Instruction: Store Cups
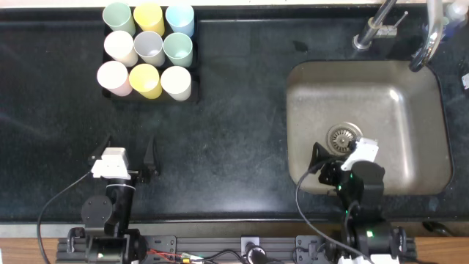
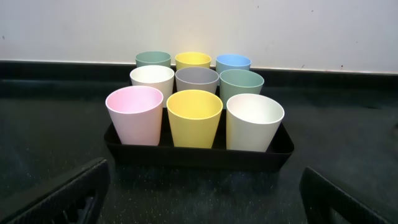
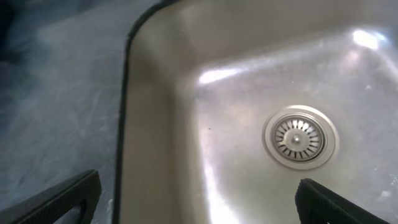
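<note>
Cups (image 2: 196, 79) face the L gripper (image 2: 204, 169), which hangs low over the dark counter (image 2: 50, 124) w/ its two fingers spread wide, holding nothing. Just past the fingertips is the black tray (image 2: 199, 157), flat on the counter and apart from the gripper. Nine cups stand upright in it, mouths up, 3 rows of 3, packed side by side.

- Row nearest the gripper: pink cup (image 2: 134, 115), yellow cup (image 2: 194, 118), cream cup (image 2: 255, 124).
- Mid row: white cup (image 2: 152, 78), grey cup (dead centre of the set), green cup (image 2: 241, 83).
- Far row: second green cup (image 2: 153, 59), second yellow cup (image 2: 193, 60), blue cup (image 2: 233, 63).

Behind the tray the counter ends at a pale wall (image 2: 298, 25). In the top view the tray sits far up the counter on the L arm's side, well apart from the sink (image 3: 249, 68).

R gripper (image 3: 198, 180) is likewise wide open and empty. It hangs above the near corner of the steel sink: both fingers are over the basin. Near it in the basin floor is the round drain (image 3: 301, 137) w/ its slotted strainer. Further out, at the sink's far rim, stands the faucet (image 1: 377, 26). R gripper and sink are both well apart from the tray.
</note>
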Robot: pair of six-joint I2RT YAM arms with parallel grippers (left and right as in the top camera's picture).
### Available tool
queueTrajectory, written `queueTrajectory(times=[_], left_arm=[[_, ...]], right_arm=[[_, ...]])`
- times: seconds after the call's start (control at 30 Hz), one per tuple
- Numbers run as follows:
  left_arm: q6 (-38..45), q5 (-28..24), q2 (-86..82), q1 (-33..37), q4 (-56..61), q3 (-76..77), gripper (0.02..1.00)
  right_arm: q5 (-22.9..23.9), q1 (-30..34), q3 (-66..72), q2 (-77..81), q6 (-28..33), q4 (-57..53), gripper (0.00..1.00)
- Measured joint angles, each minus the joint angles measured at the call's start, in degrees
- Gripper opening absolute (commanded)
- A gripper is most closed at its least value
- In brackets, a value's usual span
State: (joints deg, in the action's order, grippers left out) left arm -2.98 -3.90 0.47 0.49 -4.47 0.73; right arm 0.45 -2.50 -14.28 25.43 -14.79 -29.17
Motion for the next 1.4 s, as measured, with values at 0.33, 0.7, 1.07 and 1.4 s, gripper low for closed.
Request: queueTrajectory(times=[0.33,0.7,1.07,1.4], left_arm=[[0.0,0.0,0.0,0.0,0.0,0.0,1.0],[0.0,0.0,0.0,0.0,0.0,0.0,0.998],[0.0,0.0,0.0,0.0,0.0,0.0,1.0],[0.0,0.0,0.0,0.0,0.0,0.0,0.998]], right_arm=[[0.0,-0.2,0.0,-8.7,0.0,-11.3,0.996],[0.0,-1.2,0.5,-14.0,0.0,-19.6,0.996],[-0.3,-2.4,4.0,-19.9,0.0,-9.4,0.996],[-0.3,-2.4,4.4,-24.6,0.0,-6.8,0.998]])
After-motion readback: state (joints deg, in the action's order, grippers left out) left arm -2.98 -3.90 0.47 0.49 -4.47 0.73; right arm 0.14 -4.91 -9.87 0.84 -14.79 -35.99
